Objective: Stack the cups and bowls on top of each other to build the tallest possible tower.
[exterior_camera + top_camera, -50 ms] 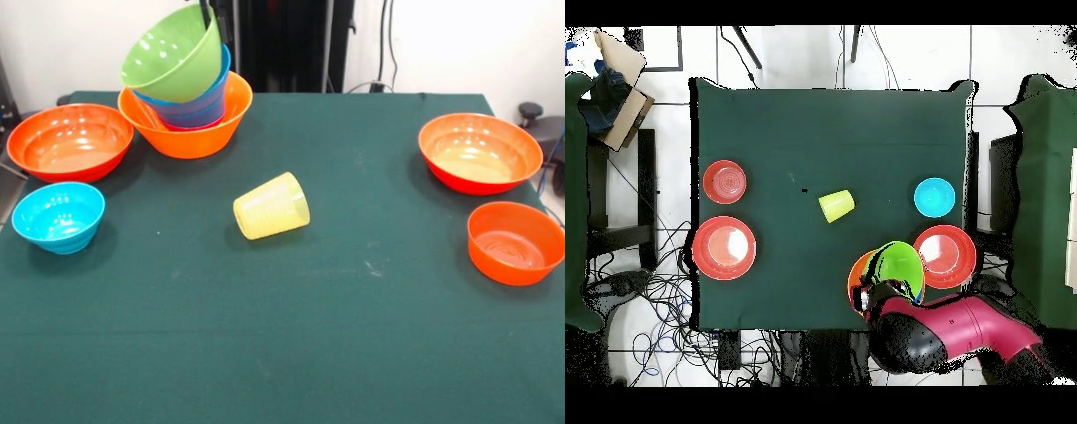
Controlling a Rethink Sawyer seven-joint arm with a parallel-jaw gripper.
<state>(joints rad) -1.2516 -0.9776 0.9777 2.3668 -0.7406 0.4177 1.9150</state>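
The tower stands at the back left: a large light-orange bowl (190, 132) (861, 277) holds a blue bowl (199, 106) with a magenta sliver under it. A lime green bowl (172, 55) (898, 268) sits on top, tilted steeply with its mouth facing the front left. My gripper (208, 16) comes down at the top edge, right against the green bowl's raised rim; its hold is unclear. The pale-yellow cup (271, 206) (836, 205) lies on its side mid-table, apart from everything.
Loose bowls sit on the green table (353, 336): a red-orange one (71, 141) and a cyan one (58, 216) at the left, another red-orange one (479, 152) and a small orange one (516, 242) at the right. My arm (950, 335) overhangs the tower.
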